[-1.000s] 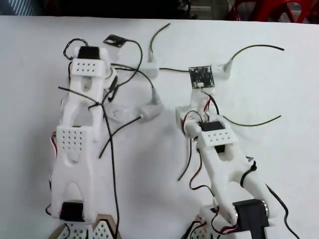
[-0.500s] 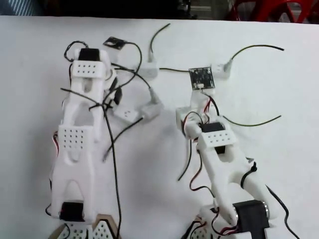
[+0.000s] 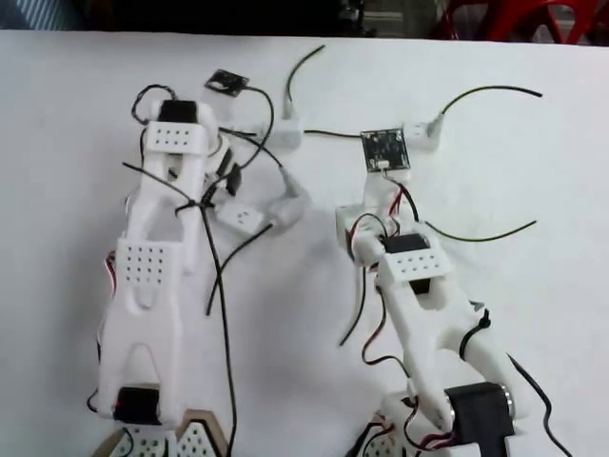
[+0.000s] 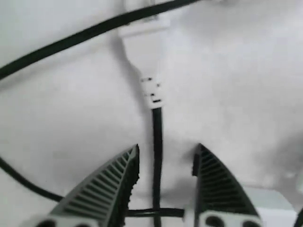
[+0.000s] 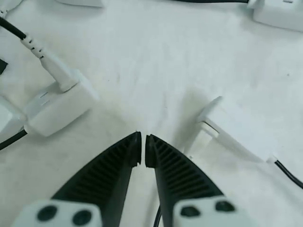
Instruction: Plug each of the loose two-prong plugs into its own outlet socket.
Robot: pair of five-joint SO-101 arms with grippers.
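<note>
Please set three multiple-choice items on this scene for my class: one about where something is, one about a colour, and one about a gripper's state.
1. Where does the black cable run at the left gripper?
A) around its wrist
B) through its open gap
C) far off to one side

2. What colour is the plug on that cable?
A) red
B) black
C) white

3. How is the right gripper?
A) shut, holding nothing
B) wide open
C) shut on a plug

Key:
1. B, the left wrist view shows the cable passing through the gap.
2. C, the plug body is white.
3. A, the right wrist view shows its tips meeting with nothing between them.
</note>
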